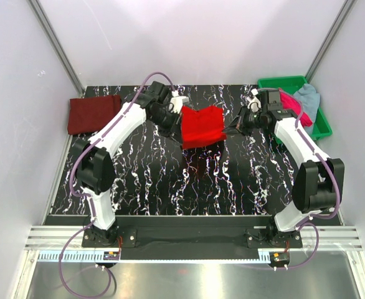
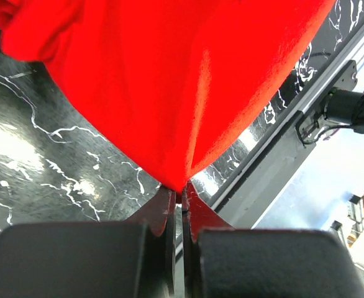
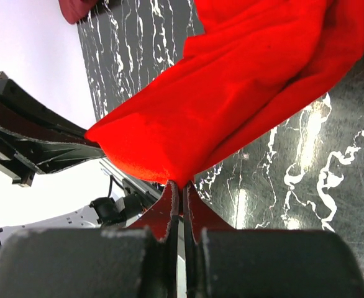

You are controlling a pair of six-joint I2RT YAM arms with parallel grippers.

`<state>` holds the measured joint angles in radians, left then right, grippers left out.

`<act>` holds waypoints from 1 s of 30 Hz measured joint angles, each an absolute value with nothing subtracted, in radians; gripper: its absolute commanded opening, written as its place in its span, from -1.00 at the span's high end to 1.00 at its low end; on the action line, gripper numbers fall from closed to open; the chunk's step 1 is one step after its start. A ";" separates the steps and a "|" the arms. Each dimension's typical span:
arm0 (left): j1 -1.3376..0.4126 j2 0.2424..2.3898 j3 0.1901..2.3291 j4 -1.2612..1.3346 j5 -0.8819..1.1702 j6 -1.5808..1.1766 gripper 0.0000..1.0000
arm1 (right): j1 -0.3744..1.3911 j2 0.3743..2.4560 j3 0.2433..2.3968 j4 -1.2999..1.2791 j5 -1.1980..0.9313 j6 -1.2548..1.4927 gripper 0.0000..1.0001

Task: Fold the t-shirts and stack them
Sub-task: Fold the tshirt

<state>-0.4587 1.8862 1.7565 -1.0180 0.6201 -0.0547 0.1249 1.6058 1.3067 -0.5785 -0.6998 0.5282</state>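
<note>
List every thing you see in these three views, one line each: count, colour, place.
red t-shirt: one, bright red, mid-table, held between both grippers
maroon t-shirt: one, dark maroon, folded, far left of table
pink t-shirt: one, magenta, in the tray
grey-blue t-shirt: one, pale, in the tray beside the pink one
tray: one, green, far right corner
table: one, black with white veining
left gripper: one, black, shut on red t-shirt
right gripper: one, black, shut on red t-shirt

red t-shirt (image 1: 202, 126) centre; maroon (image 1: 94, 114) far left; pink (image 1: 289, 101), grey-blue (image 1: 308, 98), perhaps crumpled, far right
</note>
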 measured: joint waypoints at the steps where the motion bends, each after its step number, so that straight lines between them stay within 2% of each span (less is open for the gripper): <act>1: -0.459 1.888 1.766 -1.021 0.614 -0.050 1.00 | 0.123 1.606 1.308 -0.573 -0.700 0.530 1.00; 10: -0.459 2.001 1.918 -1.027 0.558 -0.015 1.00 | 0.108 1.716 1.385 -0.554 -0.690 0.535 1.00; 16: -0.458 2.029 1.921 -1.026 0.550 -0.007 1.00 | 0.102 1.763 1.444 -0.545 -0.691 0.535 1.00; 25: -0.459 2.027 1.889 -1.025 0.543 -0.006 1.00 | 0.102 1.746 1.356 -0.528 -0.693 0.541 1.00; 30: -0.459 2.027 1.906 -1.024 0.525 0.000 1.00 | 0.102 1.750 1.377 -0.530 -0.692 0.539 1.00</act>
<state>-0.4587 2.0274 1.9064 -1.0241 0.5247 -0.0002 0.1017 1.7504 1.3773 -0.5301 -0.6922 0.5388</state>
